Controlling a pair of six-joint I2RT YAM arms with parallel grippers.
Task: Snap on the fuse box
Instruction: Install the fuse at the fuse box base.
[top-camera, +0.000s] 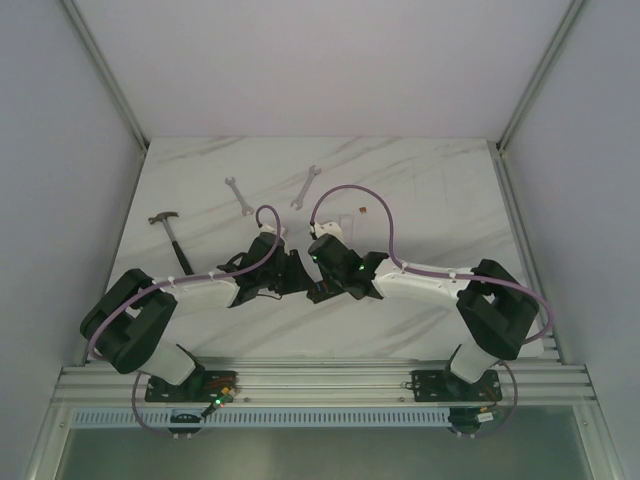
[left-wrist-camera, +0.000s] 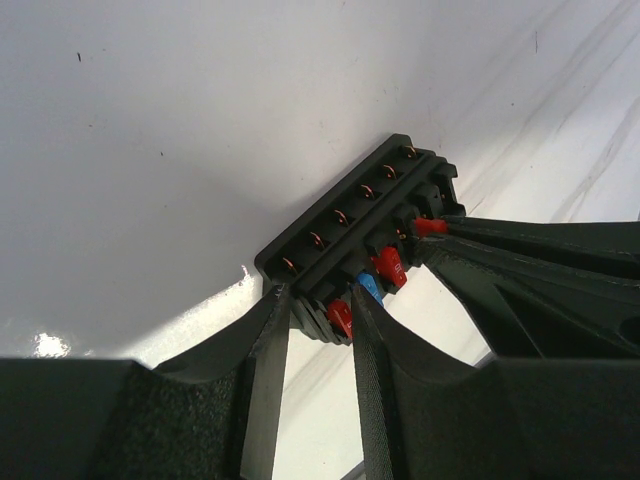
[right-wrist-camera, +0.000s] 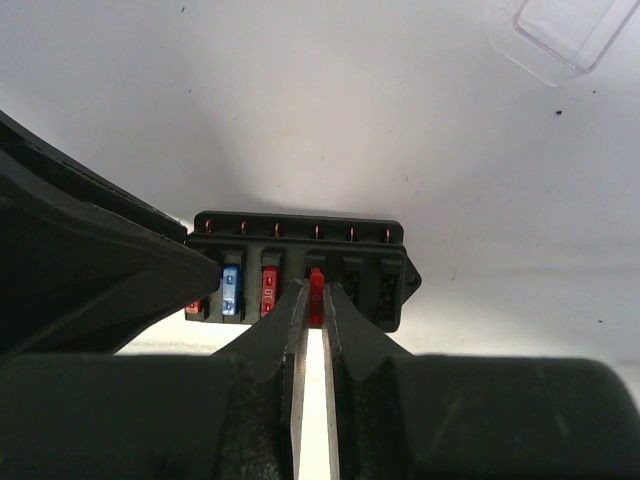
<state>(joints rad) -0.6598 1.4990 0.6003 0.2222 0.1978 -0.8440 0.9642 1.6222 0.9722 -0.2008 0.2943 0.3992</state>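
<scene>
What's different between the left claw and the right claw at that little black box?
The left gripper straddles one end of the fuse box, its jaws standing fairly wide. The right gripper pinches only a thin red fuse, its jaws nearly together. The left gripper sits at the box's end, while the right gripper faces its row of slots. Both are black two-finger grippers, meeting at the same box.
</scene>
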